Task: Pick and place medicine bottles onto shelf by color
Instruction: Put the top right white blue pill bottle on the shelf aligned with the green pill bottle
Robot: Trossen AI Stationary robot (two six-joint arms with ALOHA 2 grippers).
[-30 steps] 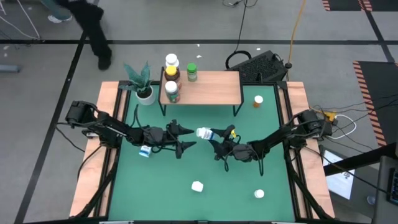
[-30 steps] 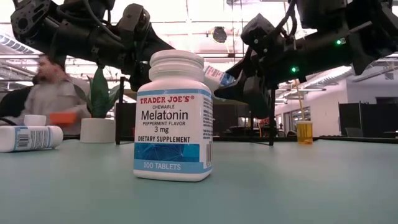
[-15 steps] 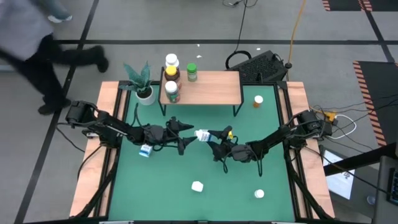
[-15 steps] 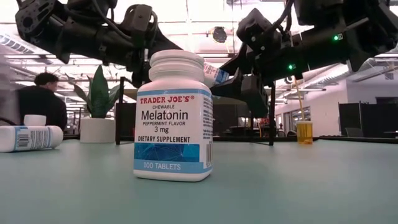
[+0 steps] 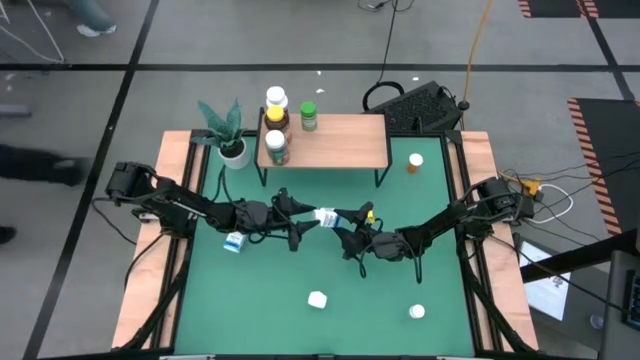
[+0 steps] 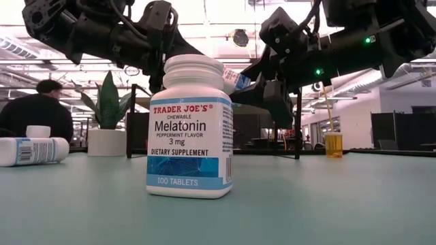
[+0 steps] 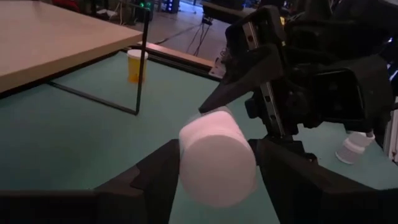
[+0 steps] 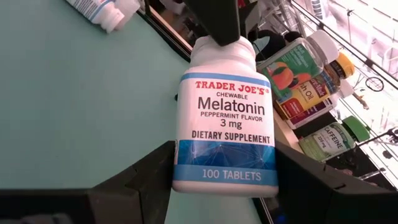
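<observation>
A white-and-blue medicine bottle (image 5: 327, 215) hangs level above the middle of the green table, between my two grippers. My right gripper (image 5: 346, 222) is shut on its body, and my left gripper (image 5: 306, 213) has closed on its white cap (image 7: 217, 165). The light-wood shelf (image 5: 335, 140) stands at the far side. At its left end stand an amber bottle (image 5: 276, 112), a green bottle (image 5: 309, 117) and another white-capped bottle (image 5: 277, 148). My left gripper has the bottle's white cap (image 7: 214, 143) between its two fingers, coming level from the table's left and along the bottle. My right gripper pinches the bottle's body near its base (image 8: 224, 177) between its two fingers, level from the table's right. The bottle lies level, lifted clear of the table.
A second melatonin bottle (image 5: 318, 299) stands near the front edge, another white bottle (image 5: 417, 312) to its right. A white-and-blue bottle (image 5: 233, 241) lies at the left, and an orange one (image 5: 415, 162) stands right of the shelf. A potted plant (image 5: 230, 135) stands left of the shelf.
My left gripper has gone a little toward the table's right, onto the bottle's cap, and its fingers have closed in on the cap. My right gripper has kept the bottle level and almost in place. A person has walked past beyond the table's left side.
</observation>
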